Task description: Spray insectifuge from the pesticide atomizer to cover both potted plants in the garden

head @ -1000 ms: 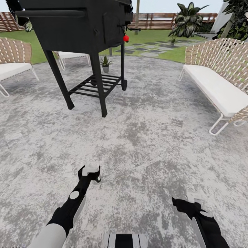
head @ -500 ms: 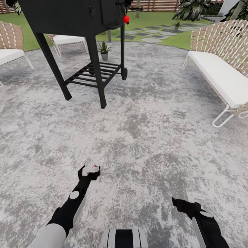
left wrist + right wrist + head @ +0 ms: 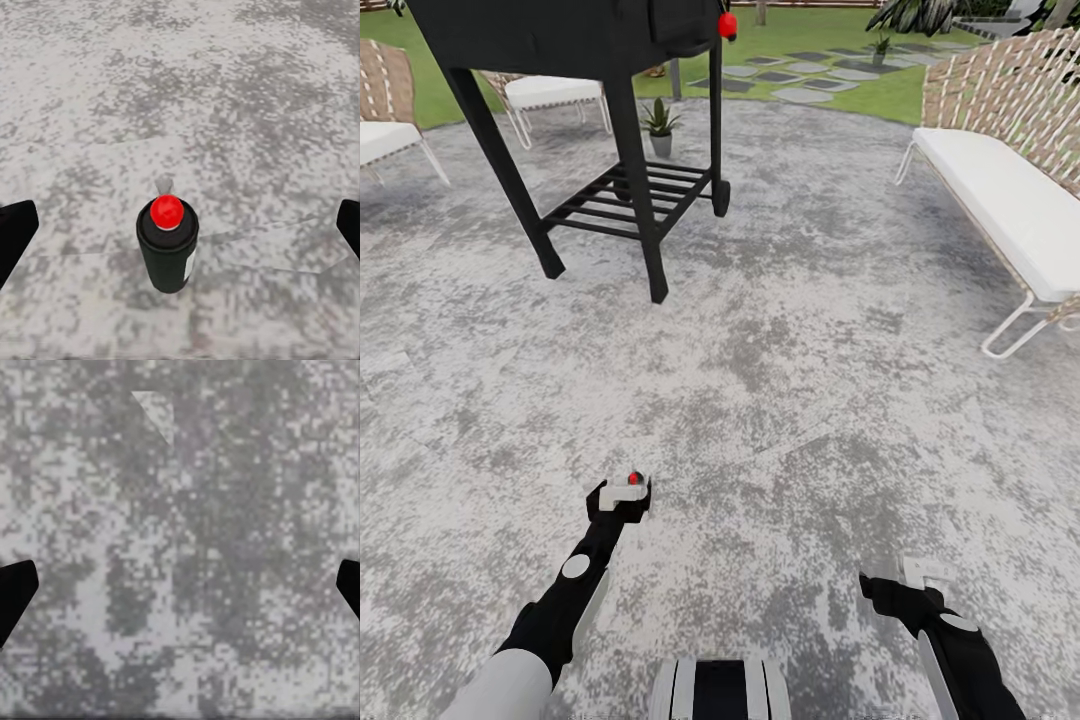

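Paving, mottled grey, runs under everything near the robot. Nearest of all, low on the right, the right gripper hangs over the stone with nothing between its fingers; in its wrist view the two dark fingertips sit far apart at the edges with bare stone between them. A little farther and to the left, the left gripper reaches forward, and at its tip sits the pesticide atomizer, dark top and red spot showing. From the left wrist camera the atomizer appears as a dark slim bottle with a red cap, standing between the dark fingertips, which are spread wide at either edge and not touching it; whether it rests on the stone or is carried I cannot tell. Farther off on the left stands a black grill on four legs with a slatted lower shelf, a red knob at its far right corner. Just behind it sits a small spiky potted plant in a grey pot. On the right is a woven bench with a white cushion; on the far left, white-cushioned chairs. Beyond, grey stepping slabs cross the green lawn, with a second small plant beside them.
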Controlling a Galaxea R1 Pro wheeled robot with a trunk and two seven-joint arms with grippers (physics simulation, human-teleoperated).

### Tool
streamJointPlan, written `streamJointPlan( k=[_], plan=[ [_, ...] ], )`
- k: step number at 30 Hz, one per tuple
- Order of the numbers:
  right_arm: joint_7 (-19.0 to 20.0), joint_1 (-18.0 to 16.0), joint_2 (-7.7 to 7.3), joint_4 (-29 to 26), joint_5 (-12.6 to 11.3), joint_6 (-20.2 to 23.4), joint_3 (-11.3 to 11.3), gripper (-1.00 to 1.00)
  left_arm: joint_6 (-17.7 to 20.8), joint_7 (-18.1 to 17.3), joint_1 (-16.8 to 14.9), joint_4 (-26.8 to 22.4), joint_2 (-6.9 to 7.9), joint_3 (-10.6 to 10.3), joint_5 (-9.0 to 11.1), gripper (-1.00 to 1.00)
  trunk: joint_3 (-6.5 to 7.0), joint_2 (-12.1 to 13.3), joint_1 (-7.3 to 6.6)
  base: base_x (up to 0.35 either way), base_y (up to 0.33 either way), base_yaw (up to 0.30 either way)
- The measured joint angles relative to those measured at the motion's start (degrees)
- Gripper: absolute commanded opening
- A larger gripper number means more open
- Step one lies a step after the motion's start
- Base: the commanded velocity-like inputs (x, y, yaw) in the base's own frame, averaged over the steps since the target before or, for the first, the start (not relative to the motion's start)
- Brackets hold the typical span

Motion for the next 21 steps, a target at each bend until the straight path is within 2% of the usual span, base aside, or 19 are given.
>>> streamJointPlan(
  k=[12,21],
  plan=[
    [0.0,0.0,0.0,0.0,0.0,0.0,0.0,1.0,0.0,0.0,0.0,0.0,0.0,0.0,0.0,1.0,-3.69,-0.2,0.31,0.0,0.0,0.0],
    [0.0,0.0,0.0,0.0,0.0,0.0,0.0,1.0,0.0,0.0,0.0,0.0,0.0,0.0,0.0,1.0,-3.84,-0.2,0.31,0.0,0.0,0.0]
  ],
)
